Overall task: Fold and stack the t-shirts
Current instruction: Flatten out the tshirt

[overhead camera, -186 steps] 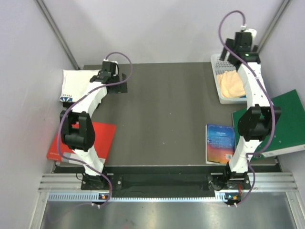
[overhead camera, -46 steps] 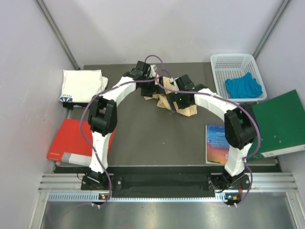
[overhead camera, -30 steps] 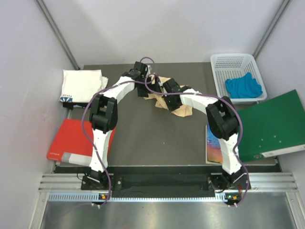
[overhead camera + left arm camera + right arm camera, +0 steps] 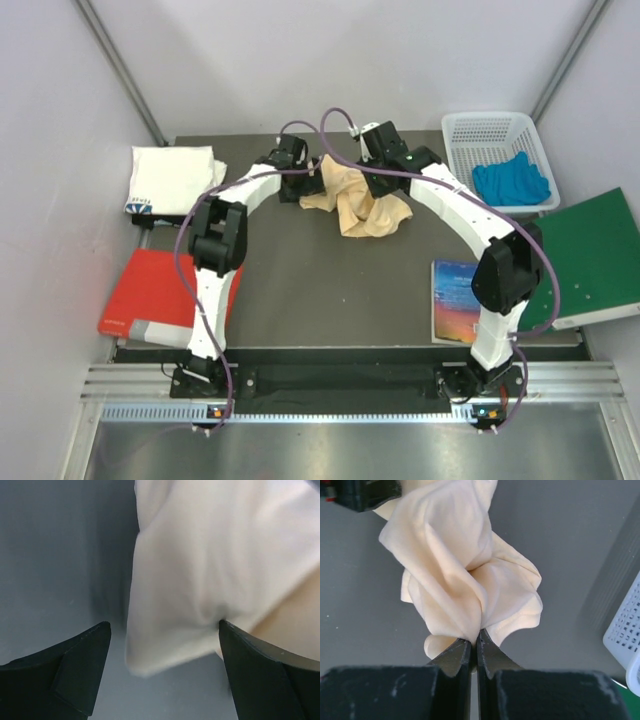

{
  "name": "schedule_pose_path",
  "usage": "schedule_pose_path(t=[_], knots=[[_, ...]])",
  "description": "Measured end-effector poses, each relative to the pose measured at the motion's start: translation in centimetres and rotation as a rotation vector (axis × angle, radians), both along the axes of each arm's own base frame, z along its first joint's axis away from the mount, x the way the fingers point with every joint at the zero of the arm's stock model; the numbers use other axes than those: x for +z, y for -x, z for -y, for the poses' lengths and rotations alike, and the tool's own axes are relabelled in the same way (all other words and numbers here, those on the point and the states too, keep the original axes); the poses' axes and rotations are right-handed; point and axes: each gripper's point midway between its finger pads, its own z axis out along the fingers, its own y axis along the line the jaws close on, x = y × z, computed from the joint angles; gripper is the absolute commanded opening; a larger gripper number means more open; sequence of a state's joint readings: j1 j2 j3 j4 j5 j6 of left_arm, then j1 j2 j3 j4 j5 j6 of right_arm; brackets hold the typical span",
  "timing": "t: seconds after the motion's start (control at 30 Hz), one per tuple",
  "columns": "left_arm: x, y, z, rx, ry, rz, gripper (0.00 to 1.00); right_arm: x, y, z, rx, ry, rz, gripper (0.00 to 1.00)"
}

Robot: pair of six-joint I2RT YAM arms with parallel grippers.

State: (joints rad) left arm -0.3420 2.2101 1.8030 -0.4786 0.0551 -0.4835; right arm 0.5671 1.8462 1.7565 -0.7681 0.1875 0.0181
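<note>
Peach-yellow t-shirt (image 4: 358,208) sits bunched, pinched by the clamped right gripper (image 4: 474,647); the left gripper (image 4: 162,627), jaws apart at its edge, likely must grip next to spread it.

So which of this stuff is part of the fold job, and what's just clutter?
Job: peach shirt, pinched by right gripper; white shirt, folded, far left; basket, blue shirt in it.
Clutter: red folder, green folder, book.

Both arms were arched inward toward each other, left gripper (image 4: 165,630) with its jaws spread wide, right gripper (image 4: 474,642) pinched tight on a bunch of the peach t-shirt (image 4: 455,555).
</note>
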Motion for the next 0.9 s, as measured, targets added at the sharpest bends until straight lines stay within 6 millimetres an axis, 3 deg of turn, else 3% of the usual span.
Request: schedule_pose_path(t=[0.03, 0.07, 0.1, 0.2, 0.27, 0.4, 0.5, 0.6, 0.7, 0.8, 0.9], knots=[[-1.7, -0.7, 0.5, 0.002, 0.004, -0.029, 0.67, -0.1, -0.1, 0.2, -0.008, 0.006, 0.0, 0.0], [-2.1, -1.9, 0.9, 0.005, 0.012, -0.02, 0.45, 0.0, -0.4, 0.4, -0.015, 0.011, 0.002, 0.0], [-1.5, -2.9, 1.6, 0.001, 0.037, 0.004, 0.0, 0.1, -0.7, 0.6, -0.024, 0.014, 0.009, 0.0], [-0.4, -5.7, 3.0, -0.009, 0.082, 0.055, 0.0, 0.6, -1.5, 0.9, -0.035, 0.02, 0.027, 0.0], [-0.7, -6.0, 3.1, -0.003, 0.086, 0.05, 0.0, 0.9, -1.8, 1.3, -0.039, 0.026, 0.036, 0.0], [-1.0, -4.5, 1.4, 0.019, 0.048, 0.017, 0.0, 1.0, -1.7, 2.0, -0.046, 0.042, 0.036, 0.0], [0.6, -1.2, -2.3, 0.054, -0.017, -0.017, 0.0, 1.2, -0.3, 2.9, -0.048, 0.056, 0.03, 0.0], [6.0, 0.9, -6.5, 0.108, -0.06, 0.037, 0.0, 2.3, 1.8, 4.2, -0.047, 0.061, 0.03, 0.0], [15.2, 2.8, -9.4, 0.15, -0.052, 0.199, 0.0, 5.0, 3.6, 5.0, -0.037, 0.024, 0.069, 0.0], [24.9, 6.2, -10.1, 0.151, -0.013, 0.398, 0.0, 8.7, 5.5, 5.5, -0.014, -0.04, 0.134, 0.0], [31.4, 10.5, -10.3, 0.128, 0.019, 0.525, 0.0, 12.5, 7.8, 5.9, 0.019, -0.115, 0.203, 0.0]])
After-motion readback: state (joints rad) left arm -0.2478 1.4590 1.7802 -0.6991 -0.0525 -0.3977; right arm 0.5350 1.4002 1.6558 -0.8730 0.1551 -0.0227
